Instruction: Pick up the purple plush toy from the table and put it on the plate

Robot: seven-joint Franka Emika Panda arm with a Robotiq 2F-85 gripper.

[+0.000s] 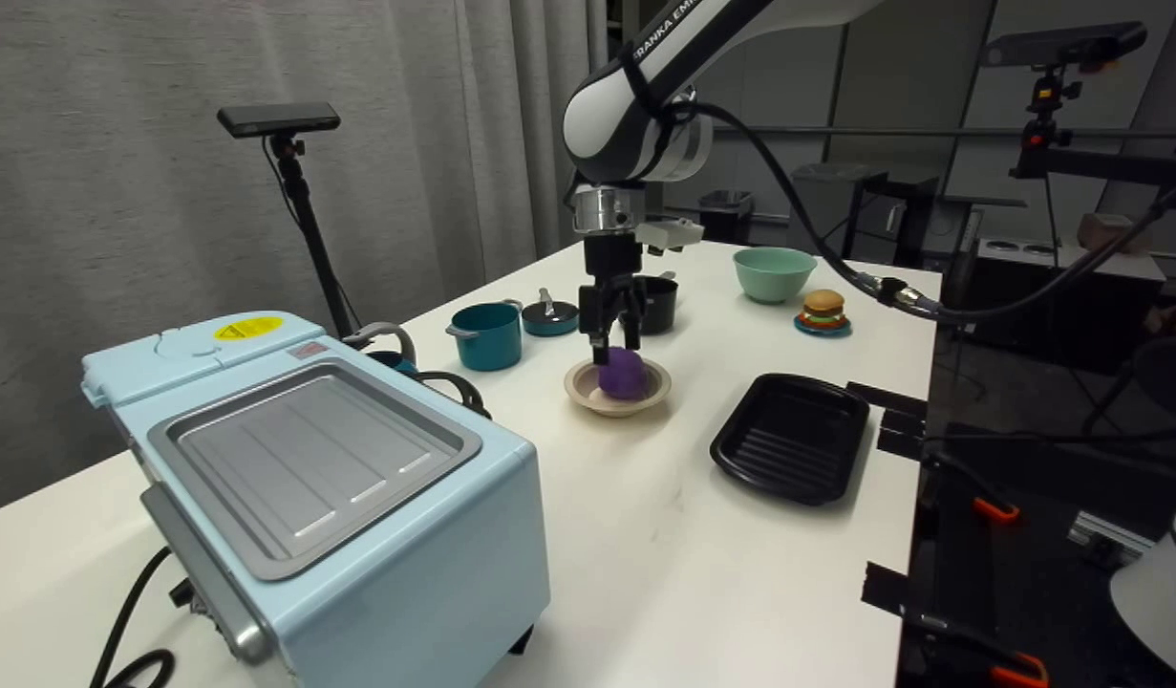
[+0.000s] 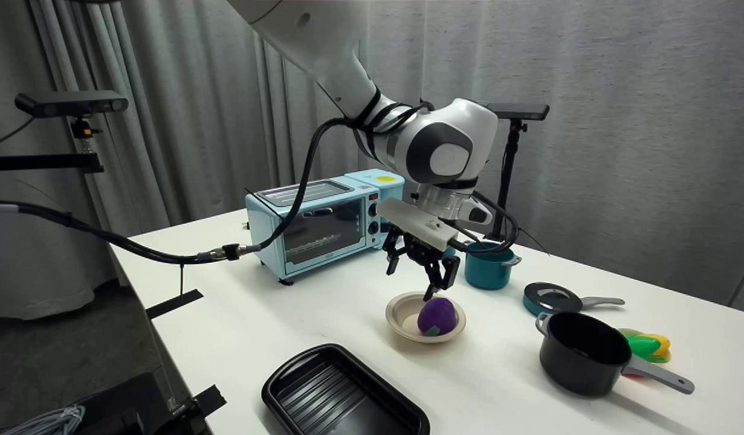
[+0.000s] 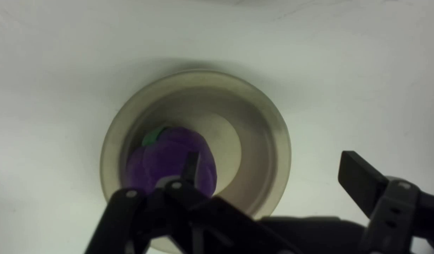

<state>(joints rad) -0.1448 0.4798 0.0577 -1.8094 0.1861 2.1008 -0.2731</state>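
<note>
The purple plush toy (image 1: 624, 377) rests inside the cream plate (image 1: 580, 390) on the white table (image 1: 683, 564). In an exterior view the toy (image 2: 437, 315) shows a small green leaf and sits to one side of the plate (image 2: 405, 314). My gripper (image 1: 616, 348) is open and empty just above the plate. In an exterior view the gripper (image 2: 410, 284) has its fingers spread, one close over the toy. In the wrist view the gripper (image 3: 269, 154) has one finger in front of the toy (image 3: 165, 155) and one beyond the plate's rim (image 3: 282, 151).
A black ridged tray (image 1: 788, 440) lies near the table's edge. A light blue toaster oven (image 1: 435, 535) stands on one side. A teal pot (image 1: 489, 336), a small teal pan (image 2: 553, 299) and a black pot (image 2: 580, 362) stand near the plate. A green bowl (image 1: 775, 272) and burger toy (image 1: 823, 311) are farther off.
</note>
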